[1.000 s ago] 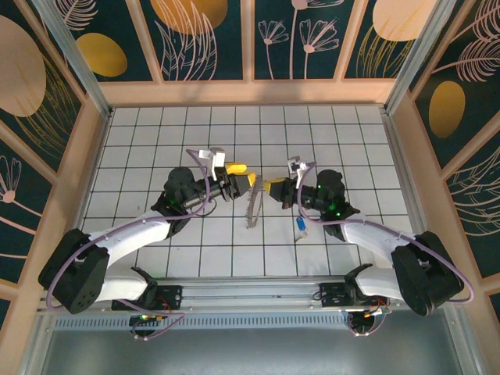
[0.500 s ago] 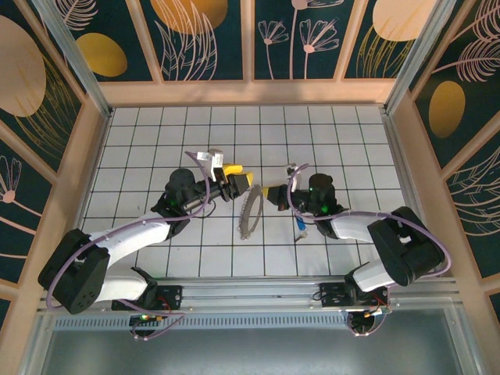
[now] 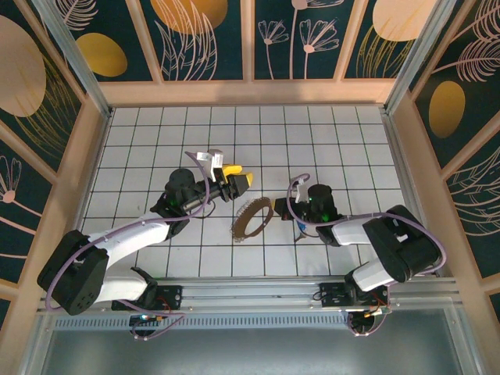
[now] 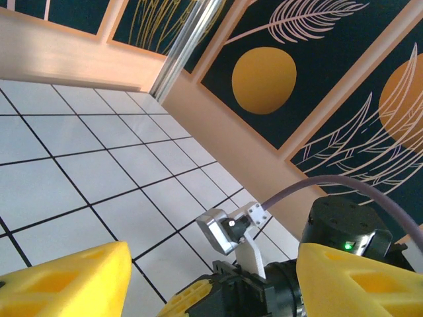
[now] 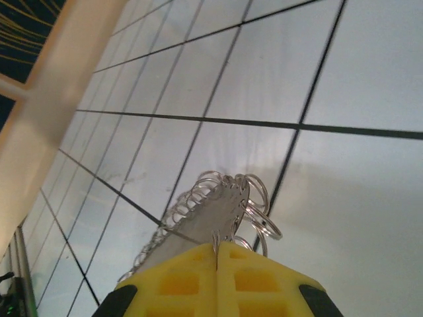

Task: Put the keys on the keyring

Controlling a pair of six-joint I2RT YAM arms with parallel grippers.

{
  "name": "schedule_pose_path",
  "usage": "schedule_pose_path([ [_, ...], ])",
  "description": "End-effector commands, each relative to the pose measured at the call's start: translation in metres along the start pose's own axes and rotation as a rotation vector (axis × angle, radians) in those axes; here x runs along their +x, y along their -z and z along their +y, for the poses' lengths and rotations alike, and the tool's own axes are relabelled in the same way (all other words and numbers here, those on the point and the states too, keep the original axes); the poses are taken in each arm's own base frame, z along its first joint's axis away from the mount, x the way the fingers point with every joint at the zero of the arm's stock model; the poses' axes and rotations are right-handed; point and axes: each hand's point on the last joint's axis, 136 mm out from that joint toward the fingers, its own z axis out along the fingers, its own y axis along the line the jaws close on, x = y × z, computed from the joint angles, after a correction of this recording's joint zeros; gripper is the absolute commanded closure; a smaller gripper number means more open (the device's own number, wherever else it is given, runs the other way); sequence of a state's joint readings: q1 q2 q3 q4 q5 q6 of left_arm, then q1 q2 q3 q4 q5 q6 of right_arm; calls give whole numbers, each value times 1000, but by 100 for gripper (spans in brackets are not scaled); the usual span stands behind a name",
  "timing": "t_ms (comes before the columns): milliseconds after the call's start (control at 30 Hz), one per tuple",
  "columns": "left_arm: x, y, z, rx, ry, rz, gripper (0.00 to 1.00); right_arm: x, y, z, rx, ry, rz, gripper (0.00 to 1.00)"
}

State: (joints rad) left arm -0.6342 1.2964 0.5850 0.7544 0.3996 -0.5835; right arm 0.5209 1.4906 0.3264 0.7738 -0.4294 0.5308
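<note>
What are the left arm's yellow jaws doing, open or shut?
Open: the left wrist view shows its jaws standing wide apart, white floor tiles visible between, nothing gripped.

Lab test cell: tiled floor (image 3: 156, 133), leaf-printed panel walls (image 3: 205, 47).

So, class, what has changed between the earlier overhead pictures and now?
The left gripper stayed open; the right gripper, shut on the keyring, drew it toward the near edge, tilting it flatter. The blue key stayed put.

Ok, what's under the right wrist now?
The blue key lies on the tiles there, poking out at the wrist's near edge; the wrist hides the rest of it.
</note>
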Motion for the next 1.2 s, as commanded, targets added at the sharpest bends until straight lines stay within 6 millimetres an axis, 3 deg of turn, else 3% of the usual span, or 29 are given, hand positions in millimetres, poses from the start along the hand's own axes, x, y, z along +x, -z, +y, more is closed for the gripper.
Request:
schedule_pose_path([
  [0,-4,-2,-5,20,-21,-6,33,13,-3,-15,69,-49,26,100],
  [233,-4,-1,-6,21,-24,-7,33,28,-8,-31,120,-96,65,100],
  [400,-4,0,-5,19,-26,-8,32,37,-11,-28,117,-97,87,100],
  [1167,-4,-1,-8,34,-28,-6,32,31,1,-21,166,-38,82,78],
])
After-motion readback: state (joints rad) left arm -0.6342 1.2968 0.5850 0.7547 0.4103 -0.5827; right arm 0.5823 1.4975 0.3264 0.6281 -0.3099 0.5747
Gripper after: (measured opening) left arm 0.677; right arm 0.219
